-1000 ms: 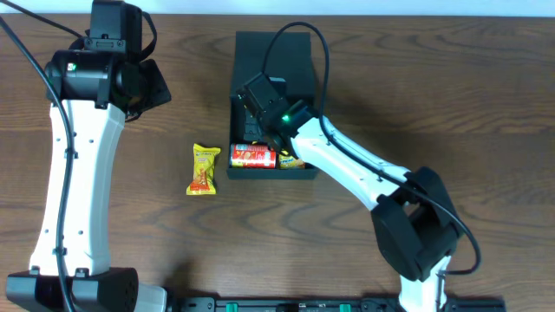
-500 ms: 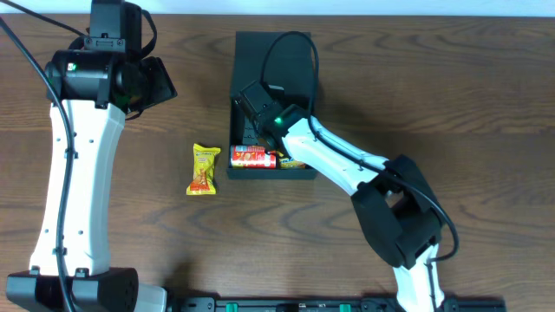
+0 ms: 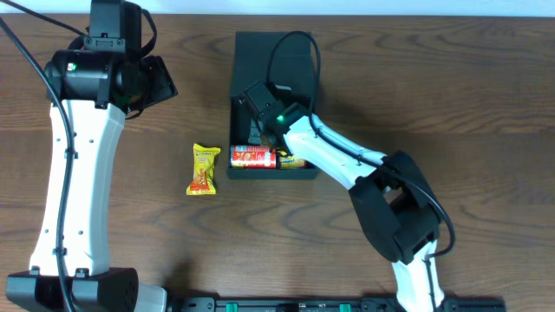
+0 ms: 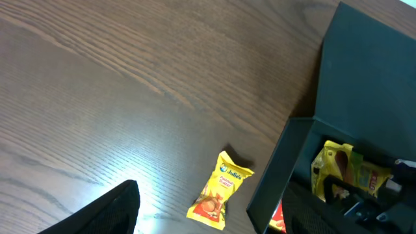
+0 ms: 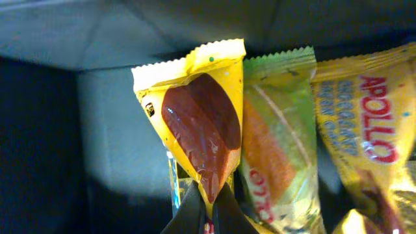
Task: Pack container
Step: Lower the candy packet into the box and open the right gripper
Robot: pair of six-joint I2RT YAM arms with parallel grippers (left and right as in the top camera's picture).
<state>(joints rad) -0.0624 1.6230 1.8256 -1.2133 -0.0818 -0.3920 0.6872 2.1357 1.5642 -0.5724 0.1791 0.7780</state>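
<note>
The container (image 3: 270,173) is a dark square box with its flap lid (image 3: 273,52) open at the back. A red chips can (image 3: 252,157) and yellow packets lie at its front. My right gripper (image 3: 257,130) is inside the box. In the right wrist view it (image 5: 209,211) is shut on the bottom edge of a yellow packet with a brown picture (image 5: 198,123), held against the box wall. My left gripper (image 3: 154,82) is open and empty, high over the table to the left of the box; the left wrist view shows it (image 4: 209,218) above a yellow peanut-butter packet (image 4: 220,192).
The peanut-butter packet (image 3: 204,169) lies on the wooden table left of the box. In the box, next to the held packet, stand a green-yellow packet (image 5: 276,149) and a yellow Apollo packet (image 5: 364,130). The left wrist view shows the box's side wall (image 4: 279,169).
My right arm's elbow swung left and its gripper moved slightly deeper into the box with the packet. My left gripper turned a little.
</note>
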